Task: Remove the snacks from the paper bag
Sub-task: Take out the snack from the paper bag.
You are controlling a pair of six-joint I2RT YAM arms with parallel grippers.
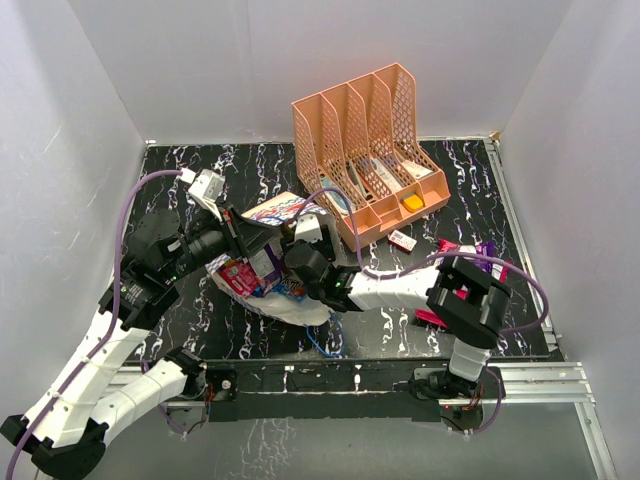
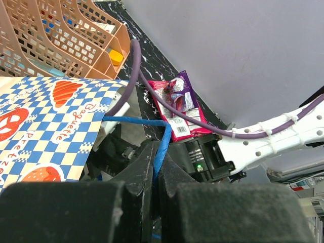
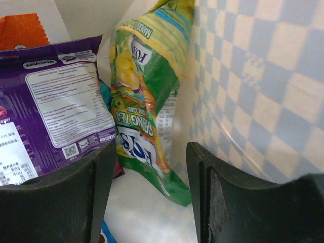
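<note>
We see a peach rack [image 1: 400, 100] standing at the back of a black table [image 1: 185, 165] with white streaks. Its slots hold small things [image 1: 378, 178], and a yellow block [image 1: 411, 203] sits in its low front tray. White walls [image 1: 250, 60] stand around the table on three sides.

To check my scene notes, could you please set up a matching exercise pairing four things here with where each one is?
1 green-yellow packet
2 blue cord handle
3 magenta packet
4 peach organizer

A lying out on the table
B pinched in the left tool
C inside the paper bag, before the open right tool
D at the table's back

Pairs: 1-C, 2-B, 3-A, 4-D
</note>
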